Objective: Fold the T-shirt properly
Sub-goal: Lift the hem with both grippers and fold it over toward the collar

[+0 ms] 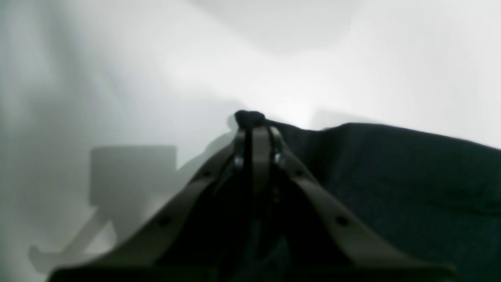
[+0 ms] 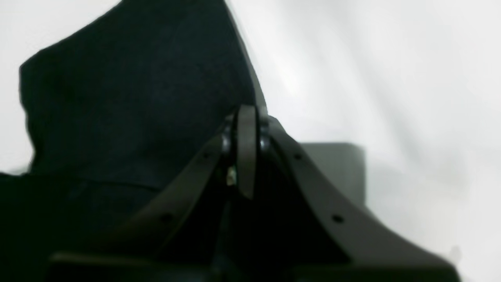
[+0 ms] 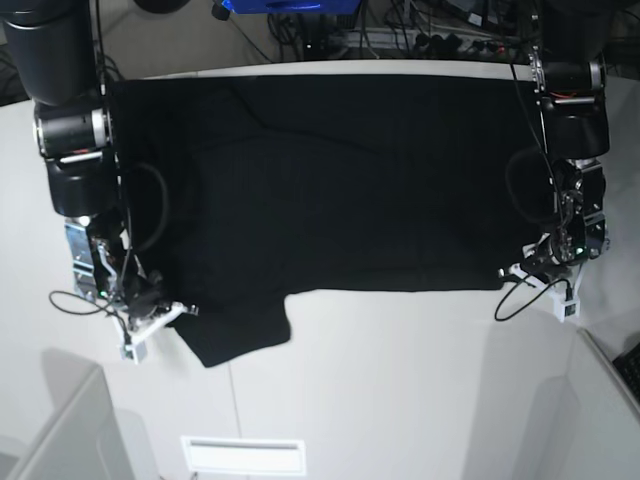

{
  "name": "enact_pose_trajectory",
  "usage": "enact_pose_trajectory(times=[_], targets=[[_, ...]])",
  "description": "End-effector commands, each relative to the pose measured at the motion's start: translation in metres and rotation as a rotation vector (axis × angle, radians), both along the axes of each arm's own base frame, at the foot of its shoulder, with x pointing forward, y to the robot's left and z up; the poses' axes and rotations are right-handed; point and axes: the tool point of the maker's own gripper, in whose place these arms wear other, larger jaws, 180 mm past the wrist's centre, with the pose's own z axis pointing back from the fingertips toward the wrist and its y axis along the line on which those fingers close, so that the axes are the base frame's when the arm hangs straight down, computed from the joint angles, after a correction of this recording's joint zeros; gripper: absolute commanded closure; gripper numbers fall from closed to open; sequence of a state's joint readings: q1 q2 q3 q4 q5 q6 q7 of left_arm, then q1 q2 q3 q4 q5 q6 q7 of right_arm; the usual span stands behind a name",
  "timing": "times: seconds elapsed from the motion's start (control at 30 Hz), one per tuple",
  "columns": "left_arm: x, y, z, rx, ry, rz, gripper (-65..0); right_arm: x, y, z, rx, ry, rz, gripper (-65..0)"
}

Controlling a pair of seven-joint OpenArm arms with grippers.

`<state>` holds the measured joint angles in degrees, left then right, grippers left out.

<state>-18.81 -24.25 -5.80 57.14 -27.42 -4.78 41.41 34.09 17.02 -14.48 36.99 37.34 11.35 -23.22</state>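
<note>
The black T-shirt [image 3: 340,180] lies spread wide on the white table [image 3: 400,380], plain side up, and no print shows. One sleeve flap [image 3: 240,335] hangs toward the front at the left. My left gripper [image 3: 512,270] is at the shirt's front right corner. In the left wrist view it [image 1: 250,117] is shut on a small bunch of black cloth, with the shirt [image 1: 391,176] stretching to the right. My right gripper [image 3: 172,312] is at the front left corner beside the sleeve. In the right wrist view it [image 2: 246,113] is shut at the cloth's edge [image 2: 137,98].
Cables and a blue object [image 3: 290,5] lie behind the table's far edge. A white slotted plate [image 3: 243,455] sits at the front edge. Grey panels stand at the front left [image 3: 60,430] and front right [image 3: 610,400]. Both arm bodies flank the shirt.
</note>
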Motion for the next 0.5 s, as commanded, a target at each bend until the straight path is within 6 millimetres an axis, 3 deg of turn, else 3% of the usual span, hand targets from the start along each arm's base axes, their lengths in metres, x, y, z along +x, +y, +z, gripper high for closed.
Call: enact_pose_trajectory(times=[0.0,0.2,0.37,0.47], targets=[[0.014,0.007,0.024,0.025,-0.064,-0.007,0.0,0.022,-0.002,0.031,0.016,-0.086,-0.005,0.0],[0.016,-0.003,0.042,0.045,-0.123,-0.047,0.0,0.021,0.000,0.045,0.042,-0.082,-0.001,0.0],[-0.001,0.021,0.051,0.025,-0.144,0.037,0.0,0.012,-0.001,0.048,0.022,-0.086,0.030,0.0],[-0.005,0.019,0.053,0.017,-0.119,0.033,0.0,0.009,-0.001,0.049,0.019,-0.091,0.038,0.0]])
